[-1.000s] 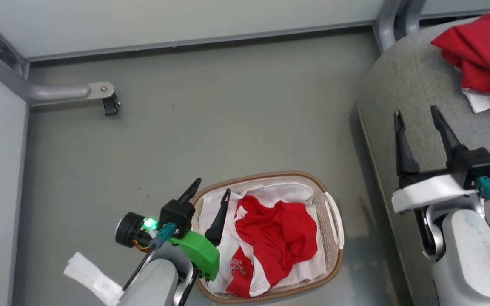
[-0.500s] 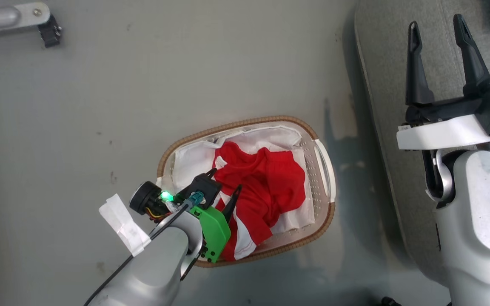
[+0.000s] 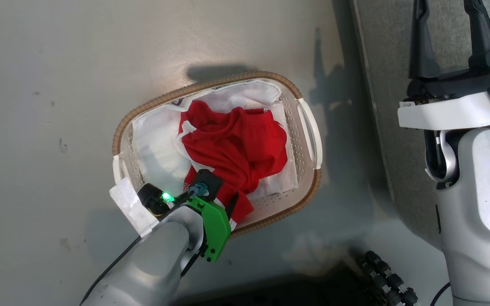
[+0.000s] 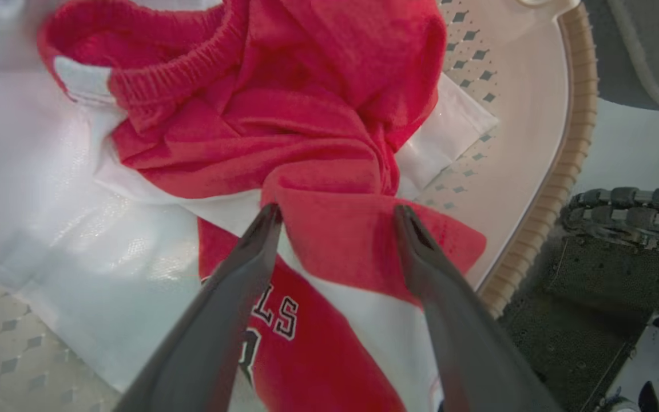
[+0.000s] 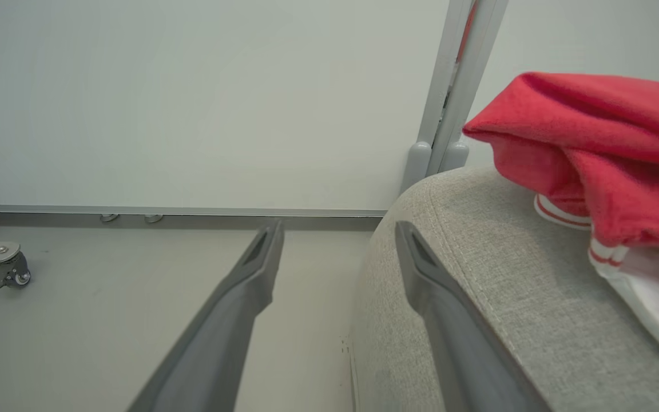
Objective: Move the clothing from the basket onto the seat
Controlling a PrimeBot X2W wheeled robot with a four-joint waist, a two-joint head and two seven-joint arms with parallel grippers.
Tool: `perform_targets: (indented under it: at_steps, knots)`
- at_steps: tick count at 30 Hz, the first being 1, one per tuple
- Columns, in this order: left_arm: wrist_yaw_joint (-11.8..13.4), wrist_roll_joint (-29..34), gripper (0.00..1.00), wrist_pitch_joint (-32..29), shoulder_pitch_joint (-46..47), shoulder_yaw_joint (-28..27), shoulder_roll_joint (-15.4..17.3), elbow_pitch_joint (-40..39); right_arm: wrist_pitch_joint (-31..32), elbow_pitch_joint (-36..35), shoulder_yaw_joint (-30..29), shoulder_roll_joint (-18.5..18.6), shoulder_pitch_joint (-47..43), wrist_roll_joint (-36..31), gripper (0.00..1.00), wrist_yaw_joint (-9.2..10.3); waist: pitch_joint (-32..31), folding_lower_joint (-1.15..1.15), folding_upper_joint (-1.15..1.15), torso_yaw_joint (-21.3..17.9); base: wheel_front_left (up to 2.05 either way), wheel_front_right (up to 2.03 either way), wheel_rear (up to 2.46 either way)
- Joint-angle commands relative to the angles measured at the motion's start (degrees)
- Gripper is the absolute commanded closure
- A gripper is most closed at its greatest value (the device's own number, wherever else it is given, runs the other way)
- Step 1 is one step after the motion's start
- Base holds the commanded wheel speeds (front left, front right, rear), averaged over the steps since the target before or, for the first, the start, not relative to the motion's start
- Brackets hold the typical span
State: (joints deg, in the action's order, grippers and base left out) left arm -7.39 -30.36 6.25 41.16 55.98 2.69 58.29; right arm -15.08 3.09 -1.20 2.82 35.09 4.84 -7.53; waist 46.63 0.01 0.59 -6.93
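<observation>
Inside basket [image 3: 211, 83], left end effector [image 4: 335, 209] angled down, released astride clothing [image 3: 232, 144]; right end effector [image 5: 335, 229] released by seat [image 5: 478, 286].

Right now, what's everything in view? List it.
clothing: 1 heap, red with white trim, in the basket
second red heap: 1, on the seat
basket: 1, cream, brown rim, on the floor
liner: 1, white, inside the basket
seat: 1, grey, beside the basket
caster: 1, grey, on the floor near the wall
left claw: dark, open, tips at a red fold
right claw: dark, open, over the seat's edge
</observation>
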Motion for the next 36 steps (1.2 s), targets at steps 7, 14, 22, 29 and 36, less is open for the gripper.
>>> perform_targets:
  at_steps: [7, 14, 22, 29, 36]
  knots:
    - [-0.1, -3.3, 0.0, -1.2, 3.8, -0.2, 0.3, 5.7, -0.1, -1.1, 0.4, 0.1, 1.7, 0.7, 0.0, 0.08, 4.8, -0.01, -0.59, -2.7, 0.0, 0.0, 0.0]
    - [-0.1, -6.5, 0.66, -1.6, 4.9, 0.3, 0.3, 5.9, -0.1, -1.2, 0.8, 0.1, 2.1, 0.7, 0.0, 0.08, 5.9, -0.01, -0.59, -2.8, 0.0, 0.0, 0.0]
    - [-0.2, -9.3, 1.0, 1.1, 5.6, 2.1, 0.4, 4.1, -0.1, -0.5, 0.6, 0.2, 2.3, -0.2, 0.0, 0.08, 5.1, -0.01, -0.59, -2.0, 0.0, 0.0, 0.0]
    - [-0.2, -9.4, 1.0, 5.9, 6.1, 3.4, 0.3, 5.5, -0.1, 1.0, 0.8, 0.2, 1.1, -0.9, 0.0, 0.08, 1.4, -0.01, -0.59, -1.1, 0.0, 0.0, 0.0]
    - [0.2, -7.4, 1.0, 8.8, 6.6, 3.2, 1.0, 4.8, -0.1, 3.4, 0.5, 0.2, -2.0, -2.6, 0.0, 0.08, -5.6, -0.01, -0.59, 0.7, 0.0, 0.0, 0.0]
